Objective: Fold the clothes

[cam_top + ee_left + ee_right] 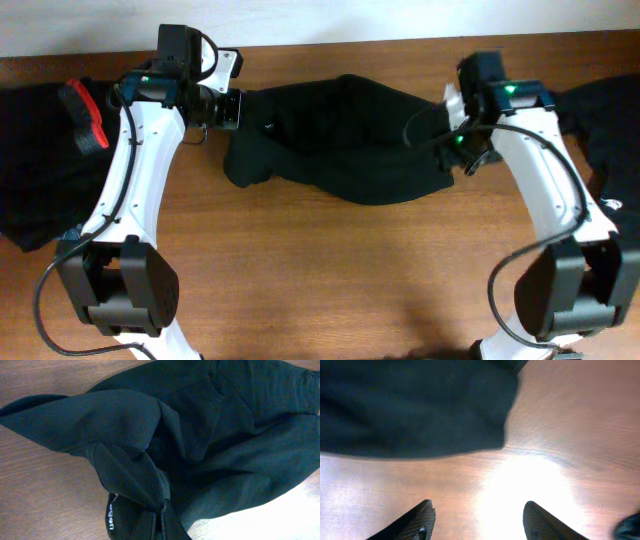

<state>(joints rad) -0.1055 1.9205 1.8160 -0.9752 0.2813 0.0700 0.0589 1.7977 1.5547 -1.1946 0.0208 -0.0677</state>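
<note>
The wooden table (330, 270) is glossy under the glare, with a pale wall (350, 18) behind it. The left gripper (228, 108) is clamped on a bunched fold of the black garment (350, 140). The right gripper (479, 510) is spread apart over bare wood, and the garment's edge lies just ahead of its fingertips.

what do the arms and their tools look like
Left arm and right arm: white link shells, black joints and bases, loose black cables, green lights near the wrists. The right tool has dark textured fingers; the left tool is black.
</note>
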